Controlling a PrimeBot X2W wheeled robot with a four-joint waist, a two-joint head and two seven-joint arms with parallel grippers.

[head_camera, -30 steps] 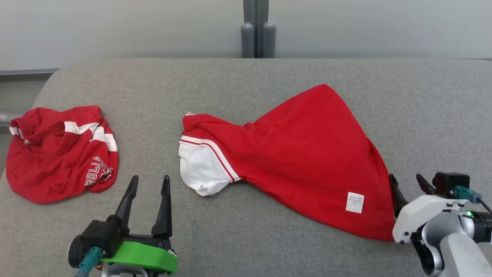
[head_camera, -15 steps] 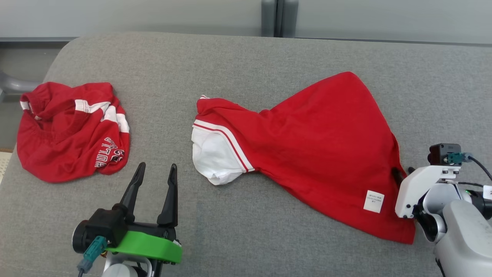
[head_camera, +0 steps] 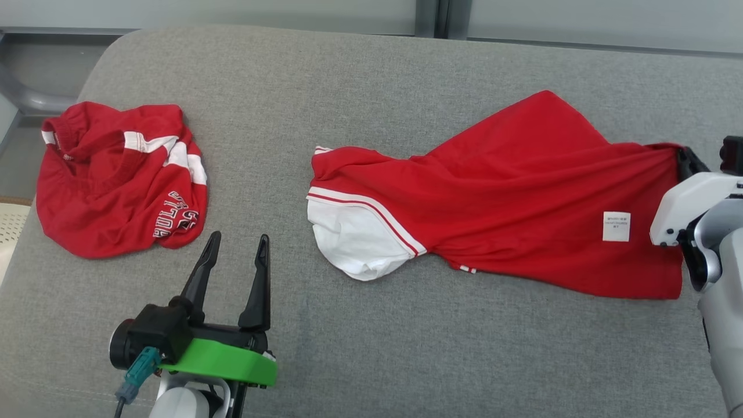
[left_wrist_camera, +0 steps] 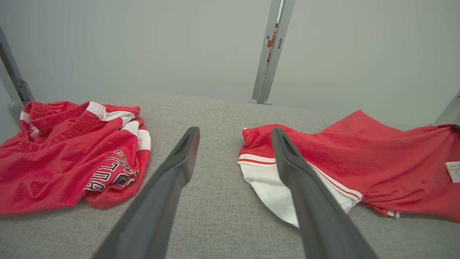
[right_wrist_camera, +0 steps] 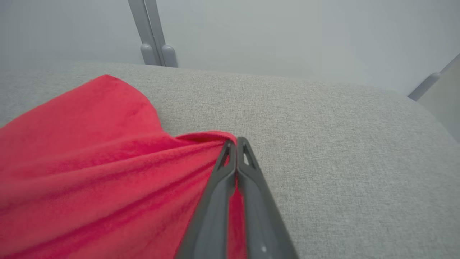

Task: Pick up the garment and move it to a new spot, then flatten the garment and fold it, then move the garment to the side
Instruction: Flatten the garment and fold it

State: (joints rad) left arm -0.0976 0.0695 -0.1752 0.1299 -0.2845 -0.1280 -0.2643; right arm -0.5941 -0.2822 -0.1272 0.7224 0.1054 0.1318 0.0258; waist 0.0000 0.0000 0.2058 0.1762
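Note:
A red garment with a white, red-striped sleeve end and a white label lies stretched across the grey surface. My right gripper is shut on the garment's right edge, and the cloth pulls into taut folds toward it. In the right wrist view the closed fingers pinch the red fabric. My left gripper stands open near the front, apart from the garment, with nothing between its fingers. In the left wrist view that gripper points between the two red pieces, the garment at its right.
A second red garment with white bands and lettering lies crumpled at the far left, near the surface's rounded corner. A grey post stands behind the back edge. Bare grey surface runs along the front.
My right gripper has closed on the garment's right edge and dragged it up and to the right, stretching the cloth. The head camera tilted down. The left gripper kept still.

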